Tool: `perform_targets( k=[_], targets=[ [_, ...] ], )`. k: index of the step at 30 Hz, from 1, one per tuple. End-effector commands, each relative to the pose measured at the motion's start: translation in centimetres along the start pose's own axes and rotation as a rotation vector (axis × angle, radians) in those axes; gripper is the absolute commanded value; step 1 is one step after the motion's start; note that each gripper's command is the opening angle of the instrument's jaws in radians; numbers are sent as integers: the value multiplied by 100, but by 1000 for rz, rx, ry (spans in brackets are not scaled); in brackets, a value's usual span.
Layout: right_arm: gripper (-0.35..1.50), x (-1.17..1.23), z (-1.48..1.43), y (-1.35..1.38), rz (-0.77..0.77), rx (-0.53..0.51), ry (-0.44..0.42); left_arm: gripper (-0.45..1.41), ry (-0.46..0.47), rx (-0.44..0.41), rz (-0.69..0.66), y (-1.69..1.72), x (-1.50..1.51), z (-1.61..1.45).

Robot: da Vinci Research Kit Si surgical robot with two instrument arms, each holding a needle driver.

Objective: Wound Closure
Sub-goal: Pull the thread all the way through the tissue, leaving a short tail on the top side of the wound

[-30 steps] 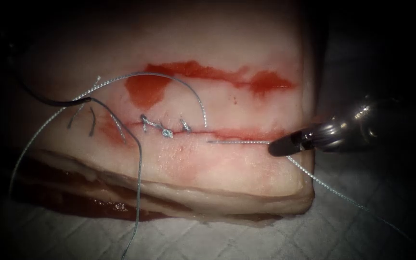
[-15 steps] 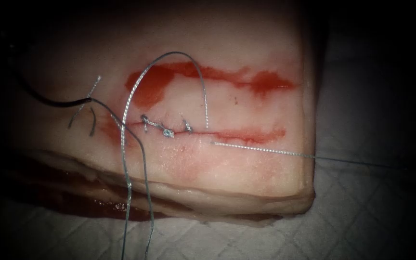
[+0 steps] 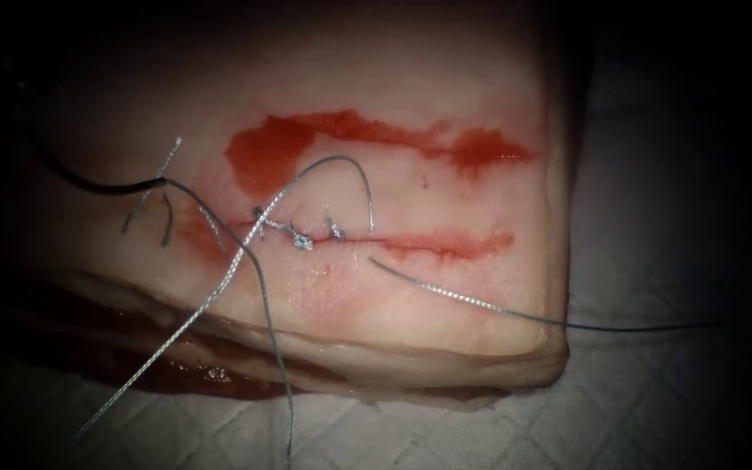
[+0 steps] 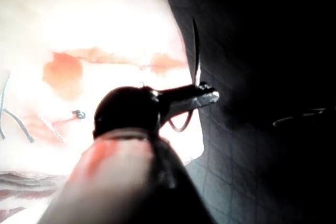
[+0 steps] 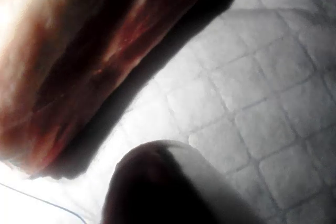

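The tissue (image 3: 446,78) has a horizontal cut (image 3: 446,242) with several stitches (image 3: 299,235) on its left part. Thread (image 3: 454,296) leaves the near lip just right of the stitches and runs slack to the right, off the tissue. A second strand (image 3: 341,160) arcs up from the far lip, then falls left across the stitches and off the front. My left tool (image 4: 207,97) is shut on the curved needle (image 4: 195,51) about mid-curve, out of the tissue, above its left side. The right tool's blurred body (image 5: 157,182) hangs over the pad beside the tissue's side wall.
Red fluid (image 3: 263,157) pools above the cut. Short cut thread ends (image 3: 167,222) and a dark strand (image 3: 97,184) lie at the left. A white quilted pad (image 3: 654,409) lies under the tissue and around it.
The right tool, shut on the thread at the cut's right end a second ago, left the endoscope view. The right strand went taut, then sagged. The loop above the cut rose, then dropped.
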Motion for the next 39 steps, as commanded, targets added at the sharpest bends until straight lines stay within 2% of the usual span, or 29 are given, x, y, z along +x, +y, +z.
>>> perform_targets(
  k=[1,4,5,7,9,11,12,13,14,15,18,19,23,28,30,33,37,39],
  targets=[
    [84,-26,-10,14,20,-64,-24,-45,0,1,1,6,2,3],
    [83,-58,-39,29,28,-157,-71,-45,3,2,1,7,2,3],
    [93,-82,-60,43,-20,-176,-124,-45,3,2,1,7,2,3],
    [83,-108,-80,60,-22,-157,-179,-45,3,2,1,7,2,3],
    [79,-131,-92,78,33,-150,-187,-45,3,2,1,7,2,3],
    [59,-159,-97,118,99,-129,-166,-45,3,3,1,7,3,3],
    [61,-171,-90,150,95,-196,-115,-45,3,3,2,7,3,3],
    [56,-175,-87,163,86,-242,-88,-45,3,3,2,7,3,3],
    [32,-180,-81,182,83,-336,-35,-45,3,3,2,7,4,3],
    [31,-185,-77,196,83,-403,-9,-45,3,3,2,7,4,3],
    [59,-200,-62,241,64,-518,4,-45,3,3,2,7,4,3],
    [88,-211,-55,264,52,-547,-7,-45,3,3,2,7,4,3],
    [83,-248,-31,321,-17,-595,-6,-45,6,4,2,8,4,3],
    [74,-263,-2,351,-87,-620,5,-45,6,4,2,8,4,3],
    [74,-259,15,356,-117,-602,18,-45,9,4,3,8,5,3],
    [64,-256,29,350,-147,-572,5,-45,20,-2,0,11,8,2],
    [52,-256,32,343,-149,-527,-7,-45,36,-11,2,14,9,1],
    [52,-257,32,340,-146,-473,5,-45,36,-11,-3,14,10,2]
  ],
)
